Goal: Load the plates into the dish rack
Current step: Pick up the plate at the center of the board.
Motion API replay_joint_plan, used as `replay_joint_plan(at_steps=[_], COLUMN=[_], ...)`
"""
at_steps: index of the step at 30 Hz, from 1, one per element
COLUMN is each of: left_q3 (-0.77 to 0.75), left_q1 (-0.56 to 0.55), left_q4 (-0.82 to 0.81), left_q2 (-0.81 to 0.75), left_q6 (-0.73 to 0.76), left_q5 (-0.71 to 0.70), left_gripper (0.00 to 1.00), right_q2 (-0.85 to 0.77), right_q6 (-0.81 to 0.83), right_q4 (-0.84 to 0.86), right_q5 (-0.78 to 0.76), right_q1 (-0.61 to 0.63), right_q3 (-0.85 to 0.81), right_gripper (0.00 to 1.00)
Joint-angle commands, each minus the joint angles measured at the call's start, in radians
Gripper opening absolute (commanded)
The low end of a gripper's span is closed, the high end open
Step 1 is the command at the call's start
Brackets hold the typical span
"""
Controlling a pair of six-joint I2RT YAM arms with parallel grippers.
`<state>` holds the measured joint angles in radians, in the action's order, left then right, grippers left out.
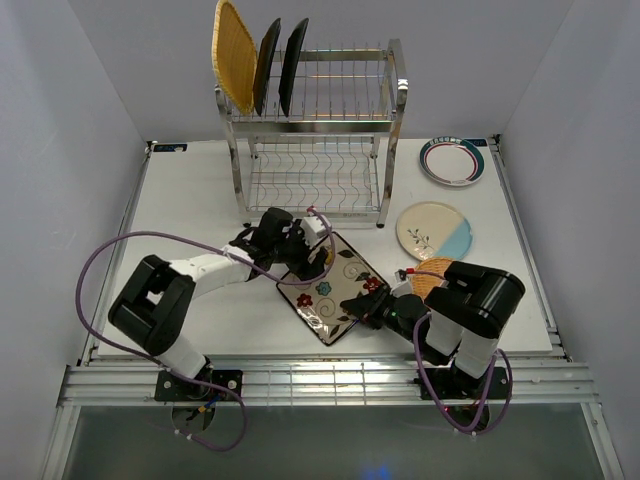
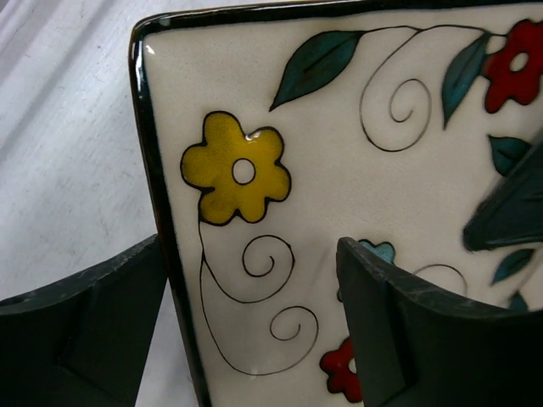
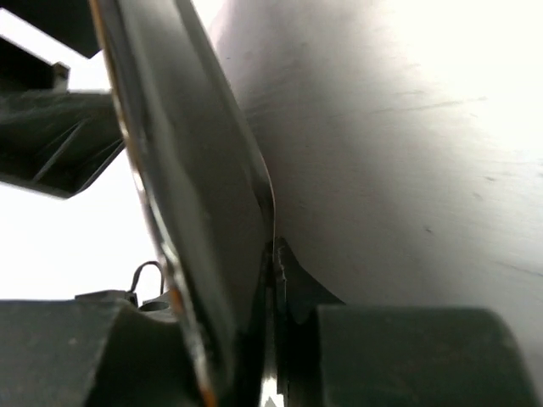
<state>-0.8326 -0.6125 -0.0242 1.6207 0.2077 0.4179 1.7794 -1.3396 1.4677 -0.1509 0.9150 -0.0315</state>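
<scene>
A cream floral square plate (image 1: pixel 335 280) lies tilted mid-table, its black rim (image 2: pixel 148 170) close up in the left wrist view. My left gripper (image 1: pixel 312 262) (image 2: pixel 250 254) is open and straddles the plate's left edge, one finger (image 2: pixel 93 331) over the table and the other (image 2: pixel 407 331) above the plate's face. My right gripper (image 1: pixel 362 305) (image 3: pixel 254 322) is shut on the plate's near-right rim (image 3: pixel 195 195), which it pinches. The dish rack (image 1: pixel 315 140) stands at the back, with a woven plate (image 1: pixel 235 52) and two black plates (image 1: pixel 280 65) upright in its top tier.
A teal-rimmed round plate (image 1: pixel 452 160) lies at the back right, with a cream-blue round plate (image 1: pixel 435 230) in front of it. A woven orange plate (image 1: pixel 432 275) sits partly under my right arm. The rack's lower tier (image 1: pixel 310 180) holds nothing.
</scene>
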Motion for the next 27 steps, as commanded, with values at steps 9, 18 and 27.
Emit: replay_joint_plan(at_steps=[9, 18, 27], left_q3=[0.067, 0.104, 0.167], left_q1=[0.049, 0.076, 0.089], left_q4=[0.032, -0.028, -0.121], left_q2=[-0.427, -0.544, -0.656], left_q6=[-0.079, -0.105, -0.126], left_q5=[0.131, 0.036, -0.126], left_gripper=[0.98, 0.98, 0.98], right_q2=[-0.080, -0.320, -0.955], right_q6=[0.112, 0.167, 0.380], right_q4=[0.352, -0.005, -0.818], right_q5=[-0.157, -0.167, -0.289], right_q1=[-0.018, -0.018, -0.007], right_q3=[0.320, 0.269, 0.105], right_gripper=[0.08, 0.08, 0.08])
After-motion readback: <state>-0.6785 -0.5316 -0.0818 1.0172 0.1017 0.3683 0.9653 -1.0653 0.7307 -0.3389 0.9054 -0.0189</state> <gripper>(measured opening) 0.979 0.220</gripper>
